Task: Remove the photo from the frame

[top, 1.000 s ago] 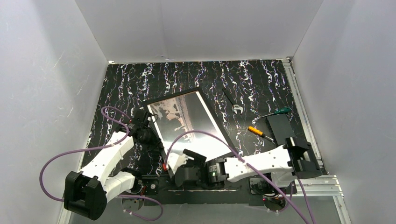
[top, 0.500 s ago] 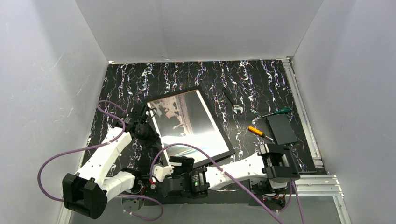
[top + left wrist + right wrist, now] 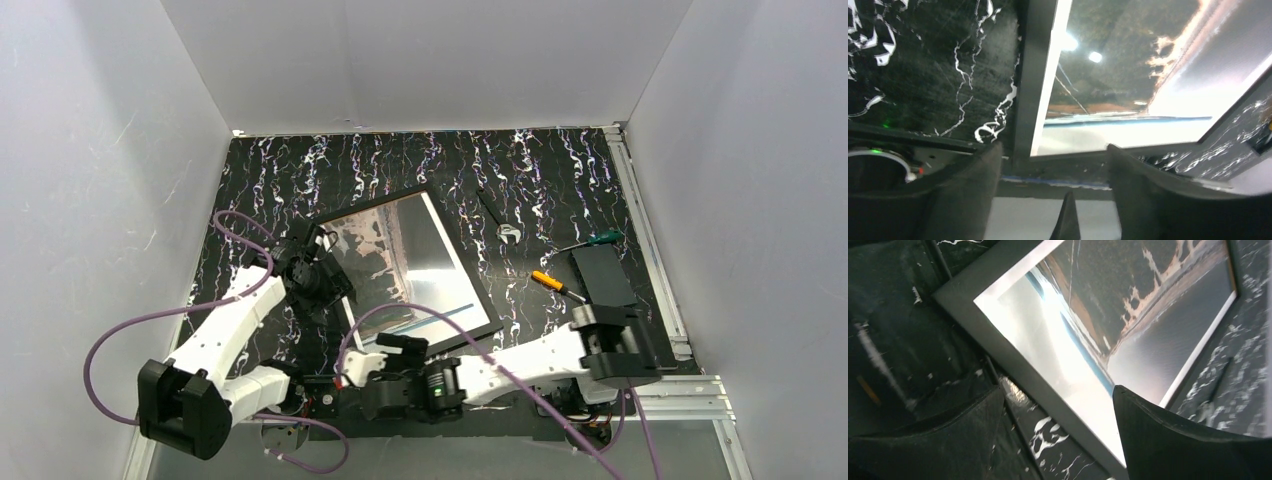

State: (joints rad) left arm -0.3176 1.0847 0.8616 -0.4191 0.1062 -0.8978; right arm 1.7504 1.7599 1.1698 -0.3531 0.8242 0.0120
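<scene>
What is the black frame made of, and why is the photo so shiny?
The frame looks like black plastic or painted wood; I can't tell which. Its border is flat and smooth with only a dull sheen. The photo looks like glossy printed paper, because bright spots of light reflect off it. A clear cover sheet could also cause that shine.

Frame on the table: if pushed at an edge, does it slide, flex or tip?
Probably stiff: the frame lies flat, borders straight. Low and wide, so likely slides rather than tips on the table. The photo shows glare, so its face may be slippery.
</scene>
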